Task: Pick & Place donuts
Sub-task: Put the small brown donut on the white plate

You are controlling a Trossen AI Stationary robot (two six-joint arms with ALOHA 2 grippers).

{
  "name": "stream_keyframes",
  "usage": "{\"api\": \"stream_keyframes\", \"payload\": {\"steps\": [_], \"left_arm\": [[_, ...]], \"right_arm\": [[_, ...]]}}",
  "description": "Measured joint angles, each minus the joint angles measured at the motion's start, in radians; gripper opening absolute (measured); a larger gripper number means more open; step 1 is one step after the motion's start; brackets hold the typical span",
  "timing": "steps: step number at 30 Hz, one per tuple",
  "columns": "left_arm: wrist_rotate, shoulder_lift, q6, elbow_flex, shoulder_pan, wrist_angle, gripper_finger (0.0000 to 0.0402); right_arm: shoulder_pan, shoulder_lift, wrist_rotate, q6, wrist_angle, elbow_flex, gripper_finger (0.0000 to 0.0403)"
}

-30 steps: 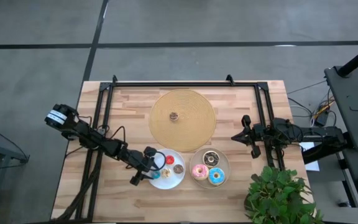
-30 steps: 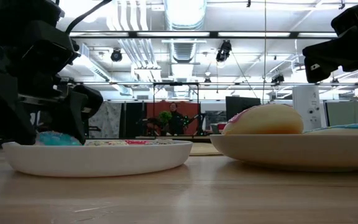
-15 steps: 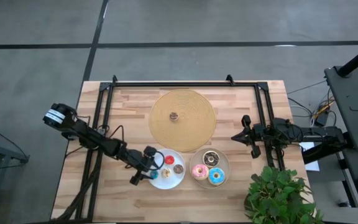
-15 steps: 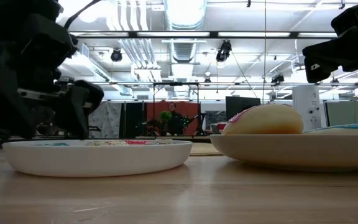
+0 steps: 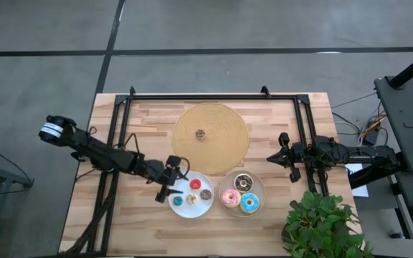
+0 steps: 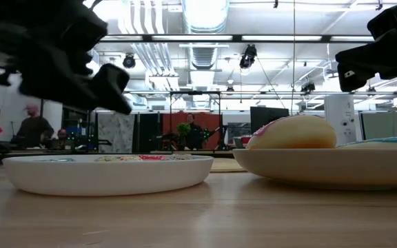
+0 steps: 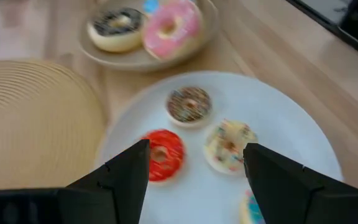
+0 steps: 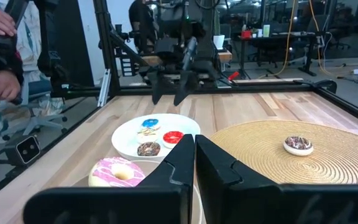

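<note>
Left tool (image 5: 172, 180), fingers spread and empty, hovers above the rim of the left white plate (image 5: 201, 209); right tool (image 5: 274, 157), clenched on nothing, waits at the right of the bench (image 5: 149, 115), well apart from the donuts.

Left to right: the left white plate carries four tiny donuts, blue (image 5: 177, 201), tan (image 7: 228, 145), red (image 7: 163, 151) and brown (image 7: 189, 104). A further small donut (image 5: 201, 134) lies on the round woven placemat (image 5: 224, 122) behind. The right plate (image 5: 259, 188) holds the larger pink (image 5: 229, 197), dark chocolate (image 5: 243, 182) and light blue (image 5: 249, 203) donuts, packed touching.

The toys are judged light, with a smooth glaze likely to slip. A grasp across the outer ring, fingers on opposite sides, seems soundest.

No brand, label or legible writing shows.
</note>
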State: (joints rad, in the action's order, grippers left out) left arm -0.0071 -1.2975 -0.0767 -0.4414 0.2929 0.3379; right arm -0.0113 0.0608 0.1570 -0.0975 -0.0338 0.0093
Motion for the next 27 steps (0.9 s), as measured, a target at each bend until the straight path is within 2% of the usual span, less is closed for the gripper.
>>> {"api": "stream_keyframes", "payload": {"steps": [8, 18, 27], "left_arm": [[0.000, 0.064, -0.085, -0.082, -0.097, -0.111, 0.0229], [-0.003, 0.058, -0.113, -0.136, -0.269, -0.116, 0.0229], [-0.019, 0.053, -0.094, -0.128, -0.432, -0.112, 0.0229]], "right_arm": [[0.000, 0.000, 0.000, -0.005, 0.000, 0.000, 0.0008], [0.000, 0.000, -0.001, 0.000, 0.000, 0.000, 0.0008], [0.000, 0.000, 0.000, -0.002, 0.000, 0.000, 0.0008]]}}
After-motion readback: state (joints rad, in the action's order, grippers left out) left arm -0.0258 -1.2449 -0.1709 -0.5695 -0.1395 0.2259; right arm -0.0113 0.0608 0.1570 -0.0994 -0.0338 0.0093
